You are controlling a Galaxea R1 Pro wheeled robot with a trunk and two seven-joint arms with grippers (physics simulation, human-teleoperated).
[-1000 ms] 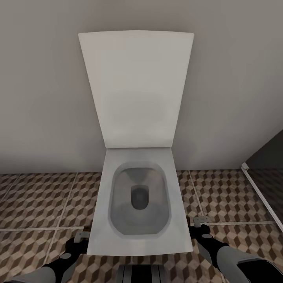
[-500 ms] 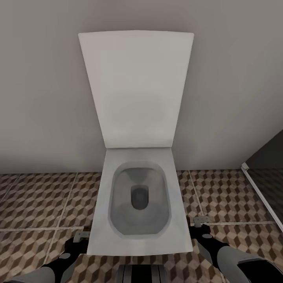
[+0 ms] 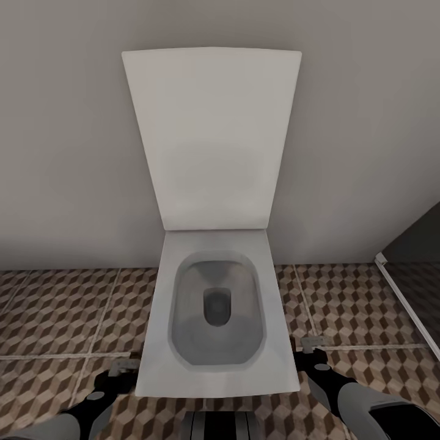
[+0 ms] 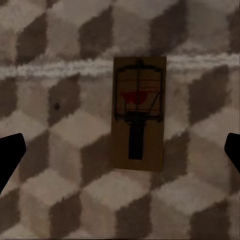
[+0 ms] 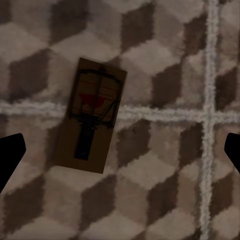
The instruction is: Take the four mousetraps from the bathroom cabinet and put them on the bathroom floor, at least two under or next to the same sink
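Observation:
One dark-brown mousetrap (image 4: 139,112) lies flat on the cube-patterned bathroom floor (image 3: 55,311), across a pale grout line, below my left gripper (image 4: 120,155). That gripper is open, with its dark fingertips (image 4: 10,156) far apart. A second mousetrap (image 5: 91,115) lies on the tiles under my right gripper (image 5: 120,152), which is also open and holds nothing. In the head view the left gripper (image 3: 121,368) and right gripper (image 3: 315,344) hang low on either side of the toilet. The cabinet, the sink and the other traps are out of view.
A white toilet (image 3: 214,318) with its lid up (image 3: 211,140) stands straight ahead against a grey wall, between my arms. A dark panel with a pale frame (image 3: 409,305) runs along the floor at the right.
My left gripper has shifted slightly to the left beside the toilet. The right arm and the view have not moved.

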